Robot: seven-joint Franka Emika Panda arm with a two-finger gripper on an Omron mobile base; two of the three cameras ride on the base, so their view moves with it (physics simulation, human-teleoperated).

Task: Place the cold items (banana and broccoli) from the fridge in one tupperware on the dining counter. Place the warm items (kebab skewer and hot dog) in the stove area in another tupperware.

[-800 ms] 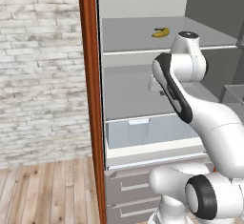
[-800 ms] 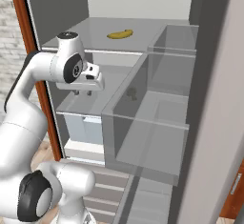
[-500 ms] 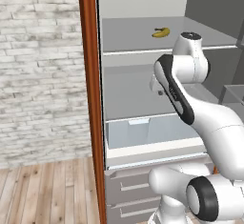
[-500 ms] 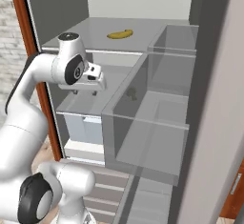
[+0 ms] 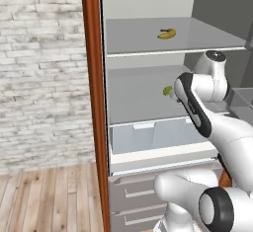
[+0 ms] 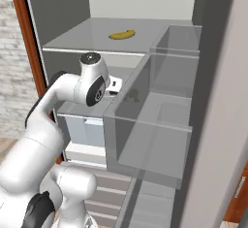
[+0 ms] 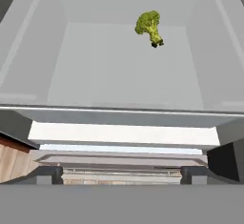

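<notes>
— Hand view: what is sitting nearest?
— The end effector (image 7: 122,174), fingers spread and gripping nothing. Past it, the broccoli (image 7: 149,26) is lying on the fridge (image 5: 148,43) middle shelf.
— And farther?
— The banana (image 5: 167,33) is resting on the upper shelf.

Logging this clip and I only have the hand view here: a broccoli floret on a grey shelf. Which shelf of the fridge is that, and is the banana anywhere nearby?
Observer: The broccoli lies on the middle shelf of the fridge, seen in the left base view.
Operator: And the banana?
Observer: The banana lies one shelf higher, on the top shelf.
Operator: Is the end effector holding anything?
Observer: No. In the hand view the end effector is open and empty, short of the broccoli.
</notes>
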